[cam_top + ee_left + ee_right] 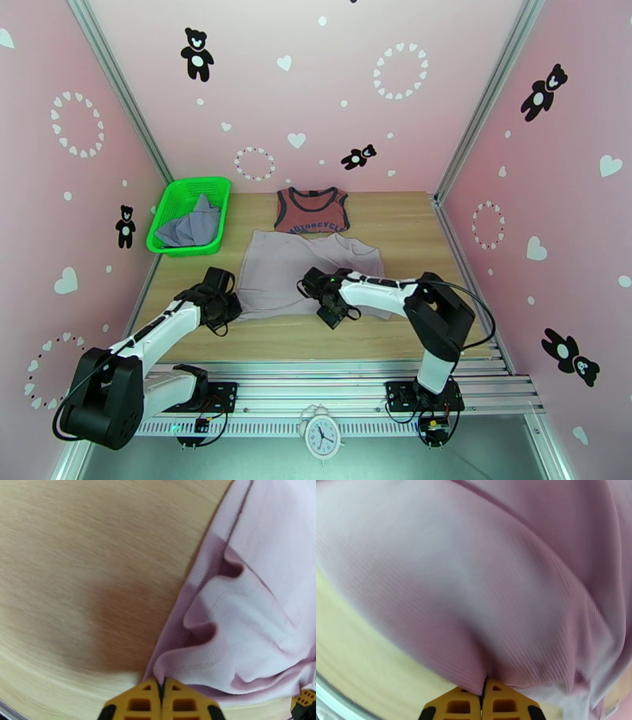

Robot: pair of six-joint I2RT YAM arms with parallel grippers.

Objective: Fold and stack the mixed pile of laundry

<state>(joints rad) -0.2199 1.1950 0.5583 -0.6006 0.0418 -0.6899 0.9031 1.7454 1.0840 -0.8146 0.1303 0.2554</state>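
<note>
- Left gripper [161, 687] pinches the pale shirt [252, 610] at its near hem; right gripper [486, 685] is clamped on the same cloth.
- Best: lift both evenly, hem taut, fold toward far edge.

Top view bright, even, sharp. Wrist views blurred; pale mauve-beige piece [474, 578] soft-focus, surface [118, 630] shadowed left of piece, edges curved.

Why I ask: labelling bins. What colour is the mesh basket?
Basket: bright green; top external view.
</note>
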